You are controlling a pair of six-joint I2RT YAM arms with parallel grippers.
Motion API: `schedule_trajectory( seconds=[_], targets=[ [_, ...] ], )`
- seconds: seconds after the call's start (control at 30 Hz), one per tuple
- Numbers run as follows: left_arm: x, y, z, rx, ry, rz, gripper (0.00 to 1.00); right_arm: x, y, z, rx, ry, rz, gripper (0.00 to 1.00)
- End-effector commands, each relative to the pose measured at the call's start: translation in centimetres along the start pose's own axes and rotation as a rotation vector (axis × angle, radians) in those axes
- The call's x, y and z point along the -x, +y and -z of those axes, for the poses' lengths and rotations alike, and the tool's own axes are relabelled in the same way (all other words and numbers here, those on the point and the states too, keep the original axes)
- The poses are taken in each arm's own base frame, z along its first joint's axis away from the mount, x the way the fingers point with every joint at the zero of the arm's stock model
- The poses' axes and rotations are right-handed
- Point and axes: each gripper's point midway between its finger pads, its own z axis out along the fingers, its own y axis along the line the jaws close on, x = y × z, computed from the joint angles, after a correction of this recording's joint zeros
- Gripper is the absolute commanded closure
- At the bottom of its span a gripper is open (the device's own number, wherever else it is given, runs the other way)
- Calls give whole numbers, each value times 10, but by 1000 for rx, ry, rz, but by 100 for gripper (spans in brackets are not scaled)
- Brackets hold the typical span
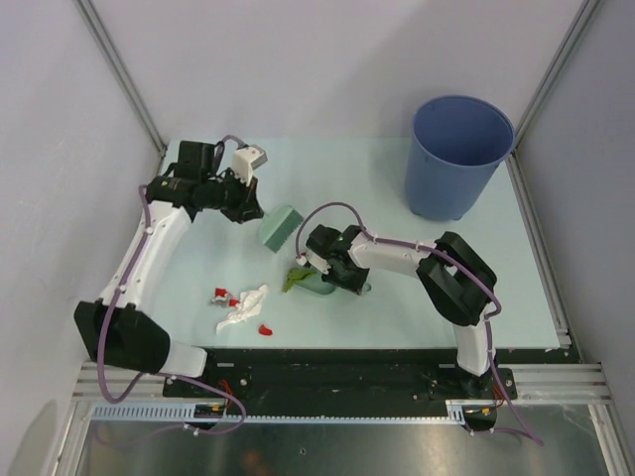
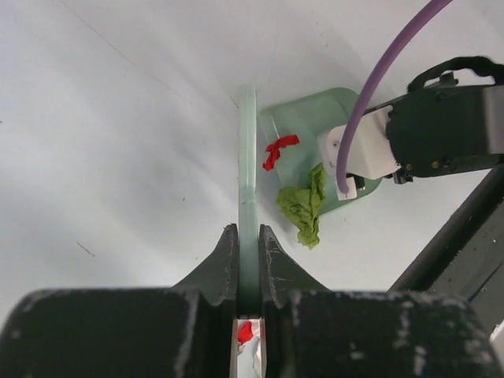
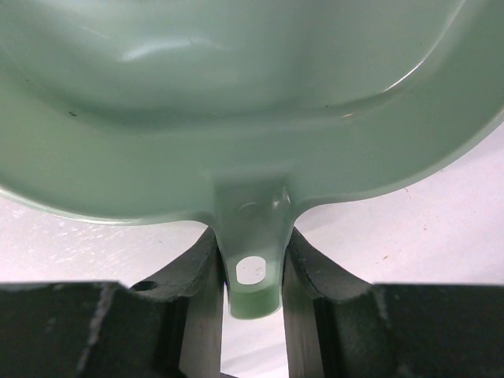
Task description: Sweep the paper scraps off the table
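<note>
My left gripper (image 1: 250,208) (image 2: 247,233) is shut on the thin handle of the pale green brush (image 1: 281,228) (image 2: 247,173), at the table's (image 1: 417,297) back left. My right gripper (image 1: 335,278) (image 3: 250,236) is shut on the handle tab of the pale green dustpan (image 1: 319,285) (image 3: 236,118) (image 2: 309,118). A green scrap (image 1: 295,277) (image 2: 303,209) lies at the pan's lip. A red scrap (image 2: 279,150) lies in the pan. A white crumple (image 1: 244,305) and tiny red pieces (image 1: 221,294) lie front left. Dark blue wads and a grey scrap are not in view.
A tall blue bin (image 1: 456,154) stands at the table's back right. Grey walls with metal posts close in the sides and back. A black and metal rail (image 1: 327,372) runs along the near edge by the arm bases.
</note>
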Motion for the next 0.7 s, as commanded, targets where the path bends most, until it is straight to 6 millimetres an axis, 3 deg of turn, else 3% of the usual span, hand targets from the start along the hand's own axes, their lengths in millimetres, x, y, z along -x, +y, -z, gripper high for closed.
schedule_trajectory(
  seconds=[0.0,0.07,0.13,0.3,0.53,0.67],
  targets=[
    [28,-12,30,35,-100,-83,100,11,15,-4,16,-26,4,100],
    [23,-2,33,98,-82,-85,100,3,18,-5,21,6,-6,100],
    [4,12,25,146,-22,-52,100,0,21,-4,25,10,-26,100],
    [-50,31,-21,116,158,61,100,0,29,-1,8,24,-16,100],
    [-66,2,-52,-108,180,147,100,-28,41,4,12,236,-94,100],
    [-57,-31,-47,-265,115,130,100,-14,44,4,41,208,-103,100]
  ],
)
